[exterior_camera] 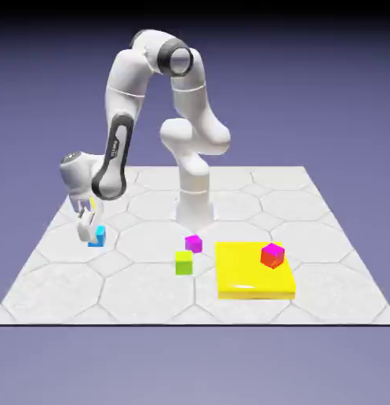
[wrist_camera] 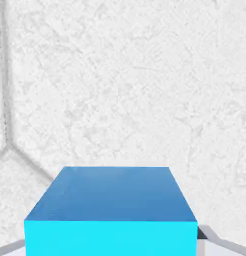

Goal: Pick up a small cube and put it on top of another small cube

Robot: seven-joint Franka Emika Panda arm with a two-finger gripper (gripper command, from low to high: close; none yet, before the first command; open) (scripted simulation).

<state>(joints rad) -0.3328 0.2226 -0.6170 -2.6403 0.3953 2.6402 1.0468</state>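
Currently on the table [exterior_camera: 63, 285], a white hexagon-tiled surface:

Cyan cube [exterior_camera: 97, 235]: near the table's edge at the exterior view's left, about midway along that edge. Clamped between the fingers of the gripper [exterior_camera: 88, 230], which is closed on it; in the hand view the cube [wrist_camera: 111, 212] fills the bottom middle and hides the fingertips, with tiled table [wrist_camera: 120, 75] behind.

Magenta cube [exterior_camera: 194, 244]: near the table's middle.

Lime cube [exterior_camera: 183, 263]: just beside the magenta one, on its near side.

Yellow slab [exterior_camera: 245, 277]: flat, toward the near edge, right of the lime cube.

Red cube [exterior_camera: 272, 255]: on the slab, at its far right corner.
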